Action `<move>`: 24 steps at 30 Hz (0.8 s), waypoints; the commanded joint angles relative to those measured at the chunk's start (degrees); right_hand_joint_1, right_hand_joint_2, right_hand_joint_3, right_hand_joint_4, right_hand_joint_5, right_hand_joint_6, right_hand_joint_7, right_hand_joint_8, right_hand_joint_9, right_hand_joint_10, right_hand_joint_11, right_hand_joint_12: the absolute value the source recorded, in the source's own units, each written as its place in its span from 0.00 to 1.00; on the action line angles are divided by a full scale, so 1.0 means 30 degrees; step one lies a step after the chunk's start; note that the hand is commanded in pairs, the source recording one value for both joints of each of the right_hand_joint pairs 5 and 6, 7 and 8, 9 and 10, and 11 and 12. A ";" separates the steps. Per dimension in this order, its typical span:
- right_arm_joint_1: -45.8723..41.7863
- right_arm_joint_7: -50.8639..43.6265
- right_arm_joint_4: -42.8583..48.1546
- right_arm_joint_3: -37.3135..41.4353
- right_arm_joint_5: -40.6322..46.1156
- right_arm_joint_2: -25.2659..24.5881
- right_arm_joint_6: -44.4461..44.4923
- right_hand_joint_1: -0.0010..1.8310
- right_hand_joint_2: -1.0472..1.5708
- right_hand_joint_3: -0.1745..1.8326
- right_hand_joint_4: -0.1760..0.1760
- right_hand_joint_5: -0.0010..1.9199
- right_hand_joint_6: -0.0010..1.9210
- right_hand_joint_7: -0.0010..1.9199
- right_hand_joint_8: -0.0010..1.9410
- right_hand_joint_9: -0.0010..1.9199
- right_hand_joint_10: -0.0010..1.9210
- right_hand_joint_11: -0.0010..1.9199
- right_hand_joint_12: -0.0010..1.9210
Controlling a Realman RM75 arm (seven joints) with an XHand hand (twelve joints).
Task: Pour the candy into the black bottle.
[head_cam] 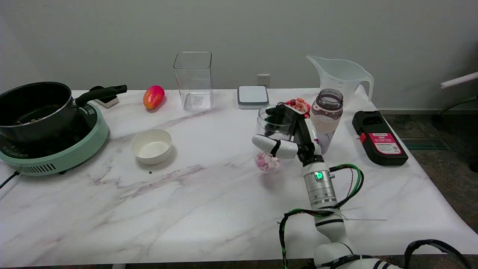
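While the right hand (285, 140) is gripping the candy (267, 161) jar (272, 130) upright beside the bottle (327, 119), it is needing a slow tilt over the mouth

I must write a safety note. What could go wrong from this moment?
1. The black bottle stands right beside the right hand, so tilting the clear cup may knock it over.
2. The bottle's mouth looks narrower than the cup's, so pink candy may spill onto the table.
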 commanded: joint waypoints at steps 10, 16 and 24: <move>0.3471 0.0824 0.5801 0.1314 0.0622 0.0867 -0.3358 0.65 0.89 0.34 0.50 0.68 0.68 0.81 0.80 0.79 0.79 0.67 0.67; 0.3285 0.0555 0.9000 0.3446 0.0828 0.1705 -0.4010 0.65 0.91 0.32 0.50 0.69 0.69 0.82 0.81 0.80 0.80 0.68 0.68; 0.1342 -0.2939 1.2541 0.4210 0.2260 0.3402 -0.4366 0.63 0.95 0.30 0.50 0.71 0.71 0.84 0.83 0.82 0.82 0.70 0.70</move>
